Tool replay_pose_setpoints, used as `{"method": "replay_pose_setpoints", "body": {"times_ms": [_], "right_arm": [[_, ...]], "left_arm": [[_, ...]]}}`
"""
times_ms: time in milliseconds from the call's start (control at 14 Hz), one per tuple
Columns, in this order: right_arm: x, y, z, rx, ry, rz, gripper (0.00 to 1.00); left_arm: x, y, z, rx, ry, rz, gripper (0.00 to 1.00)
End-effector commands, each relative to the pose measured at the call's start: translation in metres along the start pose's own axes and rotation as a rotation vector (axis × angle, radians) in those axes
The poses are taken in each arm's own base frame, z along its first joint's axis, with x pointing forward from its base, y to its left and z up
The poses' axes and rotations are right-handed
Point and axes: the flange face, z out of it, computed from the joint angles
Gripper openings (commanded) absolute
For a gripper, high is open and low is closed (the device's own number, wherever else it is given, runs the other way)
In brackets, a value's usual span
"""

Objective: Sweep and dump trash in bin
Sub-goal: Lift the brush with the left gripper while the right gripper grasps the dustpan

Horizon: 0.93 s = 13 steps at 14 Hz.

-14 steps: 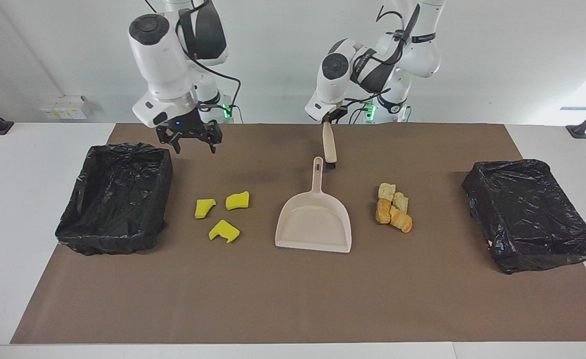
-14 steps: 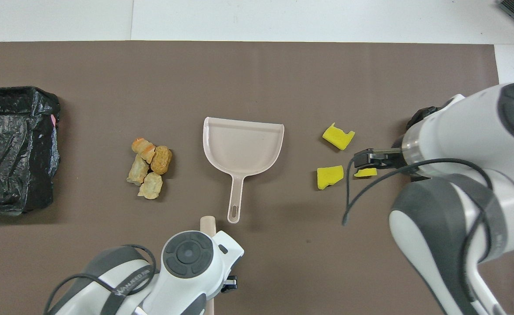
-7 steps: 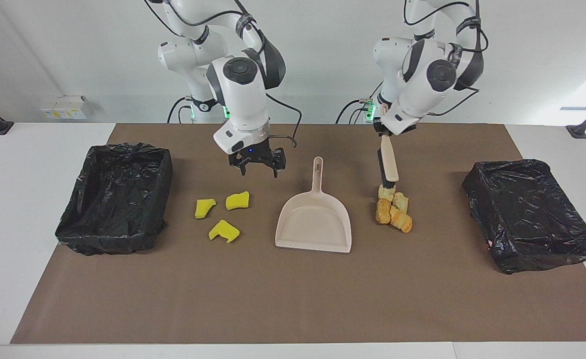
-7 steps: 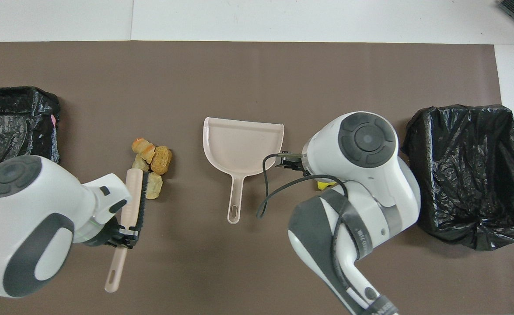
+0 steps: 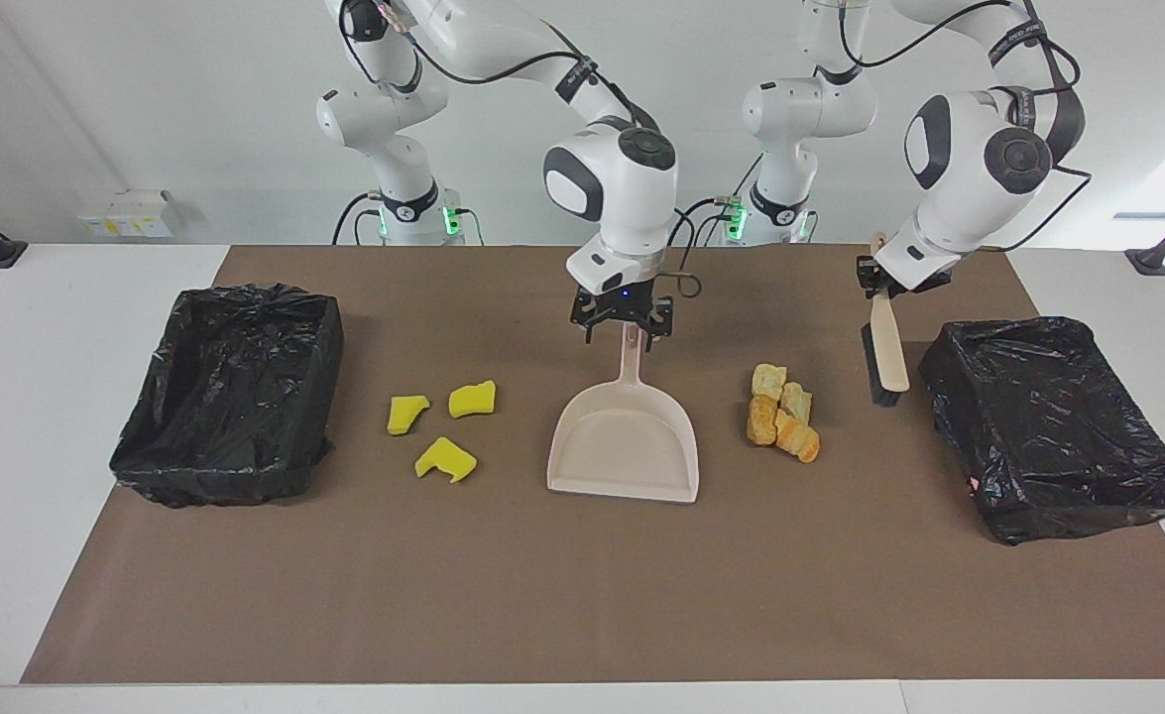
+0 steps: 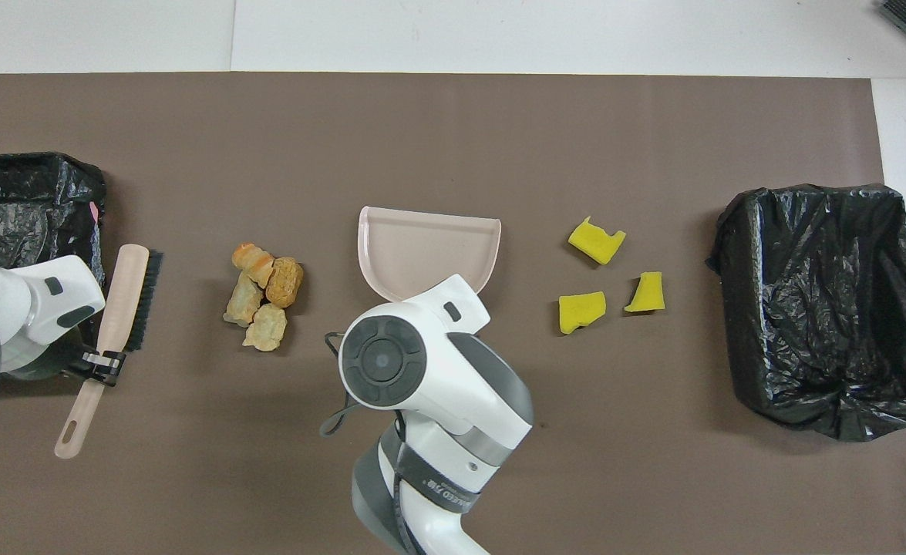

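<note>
Your right gripper [image 5: 622, 332] hangs with its fingers spread, over the dustpan [image 5: 624, 441] handle but not closed on it; whether the tips touch the handle you cannot tell. The pan lies flat on the brown mat [image 5: 582, 595] in the middle of the table, its mouth turned away from the robots.

Your left gripper [image 5: 874, 276] is clamped on the handle of the brush [image 5: 884, 347], which hangs bristles-down over the mat between the bread chunks [image 5: 782, 416] and the black-lined bin [image 5: 1053, 426] at the left arm's end.

The trash is in two heaps, one on each side of the pan: the four bread chunks bunched together toward the left arm's end, and the three yellow sponge pieces [image 5: 443, 426] loosely scattered toward the right arm's end, with a second lined bin [image 5: 230, 387] just past them.

Watch the close on the handle — if the fingers come together off-centre, the light pan will likely pivot and its mouth will no longer face the sweep. Watch the brush too: it hangs next to the bin's slack liner, so a low start could snag the plastic, and a hard stroke may scatter the chunks past the pan's lip rather than into it.
</note>
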Motion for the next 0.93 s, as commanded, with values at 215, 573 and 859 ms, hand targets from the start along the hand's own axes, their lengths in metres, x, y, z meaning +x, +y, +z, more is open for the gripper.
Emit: {"method": "replay_pose_setpoints", "body": {"times_ms": [215,573,859], "right_arm": [[-0.005,-0.016,0.027,-0.017,0.029,-0.002,0.87],[-0.004,-0.008,0.035,-0.038,0.008,-0.006,0.17],[0.021,0.017,0.003,-0.002,-0.048,-0.017,0.00]], "left_arm": [[0.015,-0.020,-0.009,0.087,0.049,0.033,0.00],[0.013,-0.032,-0.007,0.084,0.045,0.044,0.00],[0.012,-0.031,-0.006,0.081,0.043,0.044,0.00]]}}
